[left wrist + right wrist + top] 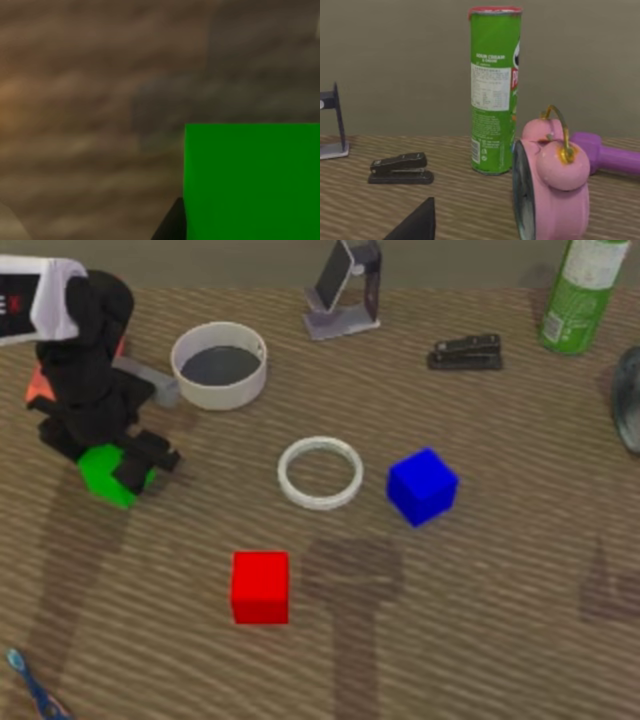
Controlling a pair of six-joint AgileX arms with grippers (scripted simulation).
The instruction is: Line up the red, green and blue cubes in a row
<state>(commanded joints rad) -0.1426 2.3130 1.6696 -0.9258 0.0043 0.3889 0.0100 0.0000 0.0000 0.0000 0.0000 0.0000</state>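
The green cube [105, 480] is at the table's left, between the black fingers of my left gripper [112, 462], which is shut on it. In the left wrist view the green cube [250, 180] fills the lower corner, with one dark finger [172, 225] against its side. I cannot tell whether it touches the table. The red cube [260, 587] rests toward the front, left of centre. The blue cube [422, 485] sits right of centre, turned at an angle. My right arm is parked out of the top view; its gripper [485, 232] is open, with one fingertip [420, 220] showing.
A white ring [320, 472] lies between the green and blue cubes. At the back are a white bowl [218, 364], a phone stand [345, 290], a stapler [466, 352] and a green can [582, 290]. A pink alarm clock [550, 185] stands at the right edge. A toothbrush [30, 690] lies front left.
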